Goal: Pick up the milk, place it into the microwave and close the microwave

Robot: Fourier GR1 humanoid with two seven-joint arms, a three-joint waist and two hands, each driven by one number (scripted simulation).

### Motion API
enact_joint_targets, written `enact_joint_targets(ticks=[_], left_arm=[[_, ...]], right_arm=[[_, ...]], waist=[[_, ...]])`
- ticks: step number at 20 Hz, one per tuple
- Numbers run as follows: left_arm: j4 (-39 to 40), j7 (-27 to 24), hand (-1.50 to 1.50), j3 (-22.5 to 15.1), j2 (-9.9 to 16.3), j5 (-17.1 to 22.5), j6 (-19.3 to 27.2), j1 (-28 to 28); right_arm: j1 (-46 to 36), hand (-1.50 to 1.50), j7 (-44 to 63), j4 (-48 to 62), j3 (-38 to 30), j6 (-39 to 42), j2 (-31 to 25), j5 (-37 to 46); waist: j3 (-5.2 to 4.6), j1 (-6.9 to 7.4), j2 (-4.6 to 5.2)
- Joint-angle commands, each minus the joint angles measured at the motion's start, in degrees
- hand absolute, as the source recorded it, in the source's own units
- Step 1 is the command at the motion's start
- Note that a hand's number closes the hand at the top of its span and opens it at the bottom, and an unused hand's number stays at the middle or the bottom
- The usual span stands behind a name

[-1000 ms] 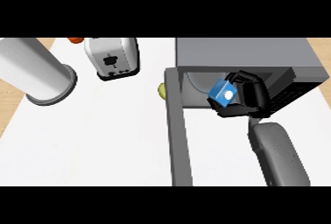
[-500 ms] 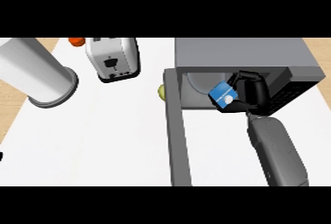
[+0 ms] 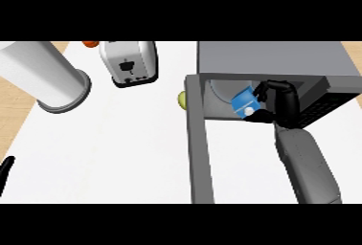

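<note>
One grey forearm rises from the lower right, and its black right hand (image 3: pixel 277 103) reaches into the open cavity of the boxy grey microwave (image 3: pixel 272 58), fingers and thumb curled round the small blue milk carton (image 3: pixel 244 102), which sits tilted just inside the opening and is partly hidden by the hand. The microwave's flat grey door (image 3: pixel 198 143) stands swung wide toward the viewer. A white slotted toaster (image 3: pixel 129 62) and a tall white cylinder (image 3: pixel 46 74) stand on the smooth white counter (image 3: pixel 106 153). A small yellowish round thing (image 3: pixel 182 99) peeks out behind the door. Only a black sliver of the left hand (image 3: pixel 5 173) shows at the left edge; its fingers cannot be read.
</note>
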Motion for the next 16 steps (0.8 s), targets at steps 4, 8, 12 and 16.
enact_joint_targets(ticks=[4, 8, 12, 16], left_arm=[[1.21, 0.0, -1.5, -0.91, 0.42, -0.24, -0.61, -1.84], [1.06, 0.83, -1.5, -0.89, 1.36, -1.11, -0.19, -3.29], [0.5, 0.79, -1.5, -1.38, 1.4, -3.01, 0.0, -3.54], [0.48, 0.88, -1.5, -1.62, 2.04, -4.18, 0.01, -4.79]], right_arm=[[-11.47, 1.5, 10.92, 9.31, -1.08, -4.05, -2.24, 2.98], [-9.41, 1.5, 8.83, 8.45, -3.88, -8.77, -0.59, 1.2], [-8.13, 1.5, 6.55, 6.96, -6.34, -14.77, 0.79, 0.7], [-4.79, -1.5, 1.81, 6.15, -5.67, -19.73, -2.08, 6.14]], waist=[[-1.02, 5.82, 3.04], [-0.93, 6.49, 3.6], [-0.95, 7.59, 3.76], [-1.18, 8.16, 4.46]])
